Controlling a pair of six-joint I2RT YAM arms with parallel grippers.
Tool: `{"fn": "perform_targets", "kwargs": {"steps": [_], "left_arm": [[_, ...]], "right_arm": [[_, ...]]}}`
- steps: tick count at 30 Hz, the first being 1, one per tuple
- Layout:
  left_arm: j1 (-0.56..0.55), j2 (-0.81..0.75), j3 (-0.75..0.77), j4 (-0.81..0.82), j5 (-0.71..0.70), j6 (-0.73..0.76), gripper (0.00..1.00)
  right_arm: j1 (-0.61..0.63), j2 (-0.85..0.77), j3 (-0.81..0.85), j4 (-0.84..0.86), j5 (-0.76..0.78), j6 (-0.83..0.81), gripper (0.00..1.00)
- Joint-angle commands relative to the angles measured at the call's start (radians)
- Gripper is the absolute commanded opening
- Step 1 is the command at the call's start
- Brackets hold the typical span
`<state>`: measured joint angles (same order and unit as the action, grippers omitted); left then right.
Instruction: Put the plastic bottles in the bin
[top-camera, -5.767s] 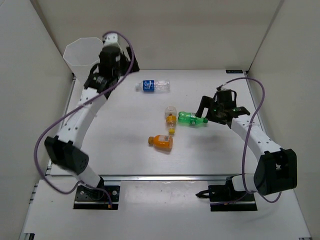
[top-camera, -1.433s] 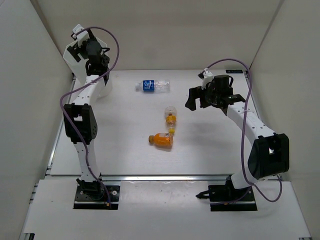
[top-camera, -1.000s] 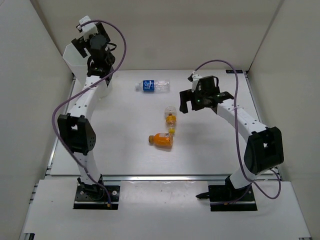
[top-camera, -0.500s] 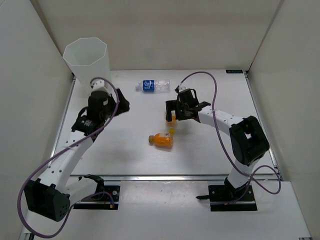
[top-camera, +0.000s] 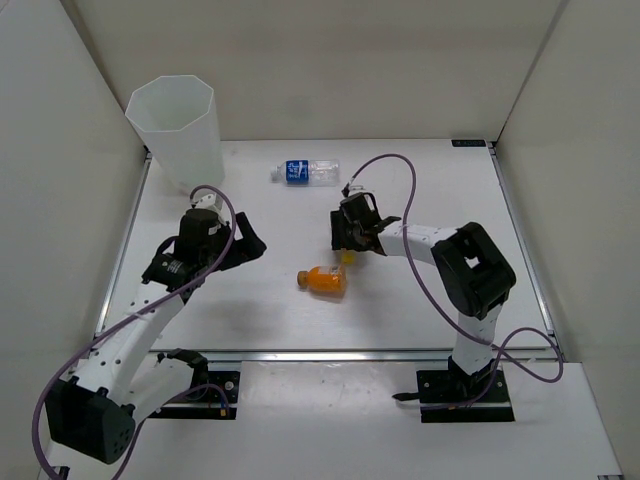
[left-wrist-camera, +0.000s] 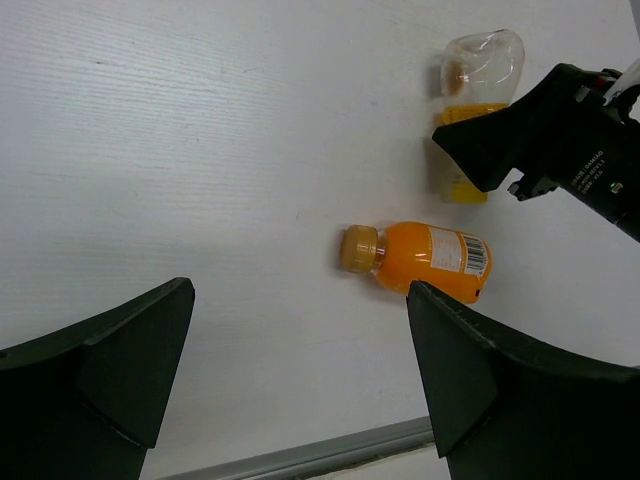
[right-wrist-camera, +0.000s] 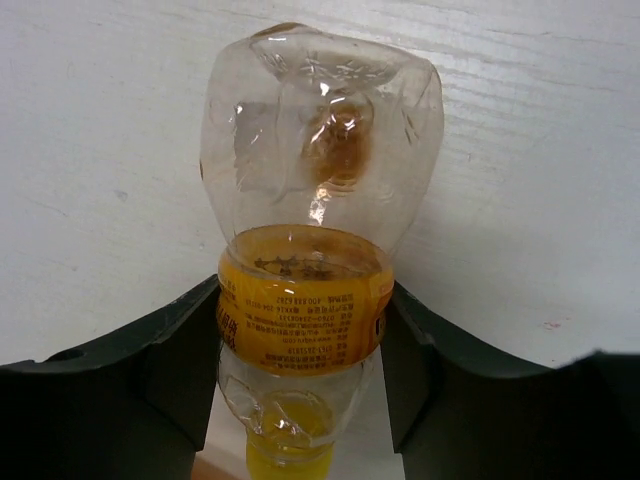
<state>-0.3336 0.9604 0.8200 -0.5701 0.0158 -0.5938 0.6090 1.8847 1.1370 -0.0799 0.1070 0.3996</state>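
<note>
The left arm rises from its base at the near edge and leans in over the table (top-camera: 440, 180), elbow low, wrist tipped down. The left gripper (top-camera: 248, 243) is spread wide, its two dark fingers (left-wrist-camera: 100, 370) far apart with only bare tabletop between them; it holds nothing and touches nothing. The bin (top-camera: 190, 140) stands upright well behind this gripper and to its left, in the far corner. Ahead of the spread fingers, nearer the right one, the orange bottle (left-wrist-camera: 420, 258) lies on its side, cap pointing left.

The right arm folds sharply back on itself, forearm stretched low toward the middle of the table. The right gripper (top-camera: 344, 236) sits down over the yellow-capped bottle (right-wrist-camera: 305, 260), which lies flat on the table. Its fingers (right-wrist-camera: 150, 370) are drawn in to the bottle's width, one against each side of the yellow label band, with no gap showing. The clear base points away from the wrist, the cap toward it.

The blue-label bottle (top-camera: 308, 172) lies beyond the right gripper, apart from it.

Three bottles show, and one bin.
</note>
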Motion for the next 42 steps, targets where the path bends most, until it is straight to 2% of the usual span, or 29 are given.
{"fn": "perform_targets", "kwargs": {"steps": [1,2,4,5,7,8,9,11,15,19,21,23,26,30,34,39,42], "left_arm": [[0.022,-0.002,0.034,-0.007,0.030,0.002,0.98],[0.022,0.003,0.054,0.002,0.036,-0.003,0.99],[0.016,0.018,0.071,0.025,0.049,-0.001,0.98],[0.004,0.038,0.083,0.051,0.058,0.002,0.98],[-0.014,0.070,0.097,0.084,0.075,-0.014,0.99],[-0.034,0.095,0.108,0.125,0.087,-0.026,0.99],[-0.047,0.122,0.111,0.148,0.093,-0.031,0.98],[-0.077,0.165,0.131,0.232,0.086,-0.044,0.99],[-0.127,0.277,0.165,0.344,0.096,-0.075,0.98],[-0.179,0.354,0.179,0.481,0.112,-0.103,0.99],[-0.205,0.359,0.142,0.590,0.168,-0.116,0.99],[-0.226,0.339,0.093,0.700,0.142,-0.146,0.99],[-0.243,0.282,0.039,0.730,0.047,-0.143,0.99],[-0.220,0.225,0.001,0.765,0.047,-0.144,0.99],[-0.225,0.167,-0.045,0.834,0.036,-0.135,0.99],[-0.231,0.231,0.020,0.797,0.009,-0.089,0.99],[-0.237,0.262,0.037,0.773,-0.014,-0.081,0.99]], "right_arm": [[0.018,-0.010,-0.002,0.063,0.056,0.008,0.49],[0.026,-0.034,-0.008,0.068,0.050,-0.005,0.36],[0.020,-0.074,-0.034,0.107,0.004,-0.043,0.21],[0.015,-0.100,-0.046,0.135,-0.053,-0.077,0.17],[-0.006,-0.145,-0.074,0.176,-0.165,-0.134,0.15],[-0.020,-0.183,-0.083,0.208,-0.259,-0.183,0.07],[-0.031,-0.194,-0.100,0.229,-0.303,-0.211,0.04],[-0.034,-0.283,-0.135,0.271,-0.439,-0.272,0.02],[-0.022,-0.375,-0.166,0.282,-0.541,-0.337,0.04],[-0.003,-0.423,-0.174,0.288,-0.608,-0.323,0.00],[-0.006,-0.432,-0.181,0.321,-0.665,-0.291,0.00],[-0.011,-0.423,-0.177,0.333,-0.707,-0.268,0.00],[-0.012,-0.430,-0.168,0.322,-0.714,-0.269,0.00],[-0.028,-0.400,-0.141,0.299,-0.717,-0.256,0.00],[-0.057,-0.380,-0.120,0.302,-0.822,-0.235,0.00],[-0.003,-0.377,-0.091,0.282,-0.799,-0.288,0.00],[-0.012,-0.378,-0.072,0.284,-0.800,-0.279,0.00]]}}
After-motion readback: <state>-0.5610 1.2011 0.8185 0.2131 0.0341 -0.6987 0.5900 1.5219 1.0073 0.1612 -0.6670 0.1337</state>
